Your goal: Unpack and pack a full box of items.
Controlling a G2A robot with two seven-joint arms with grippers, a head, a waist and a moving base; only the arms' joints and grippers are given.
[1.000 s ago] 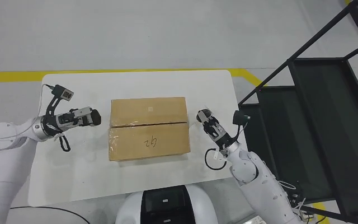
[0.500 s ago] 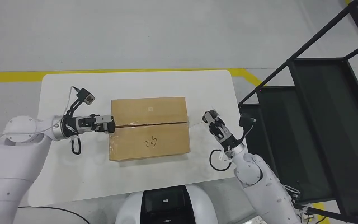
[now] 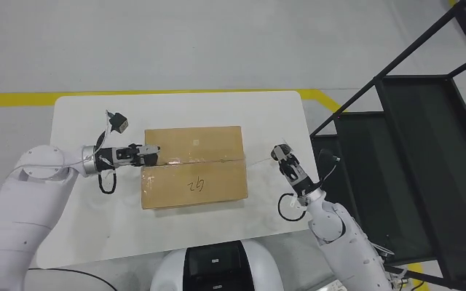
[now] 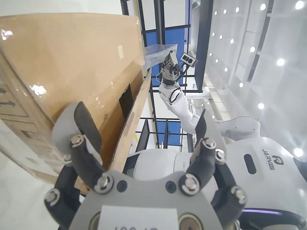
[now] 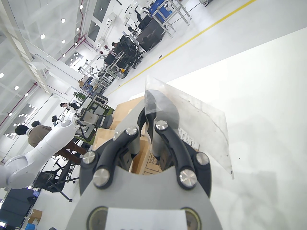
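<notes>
Our right gripper (image 3: pixel 277 152) pinches the tape (image 5: pixel 196 125) at centre right; we'd peel steadily. Left gripper (image 3: pixel 151 154), spread, apparently braces the box (image 3: pixel 193 142).

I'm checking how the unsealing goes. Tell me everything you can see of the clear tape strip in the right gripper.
The tape strip is a wide, transparent film, creased and speckled with dirt. One end is pinched between the shut fingers of the right gripper. From there it stretches through the air, clear of the table, to the right end of the cardboard box at its top seam, where it looks attached.
</notes>
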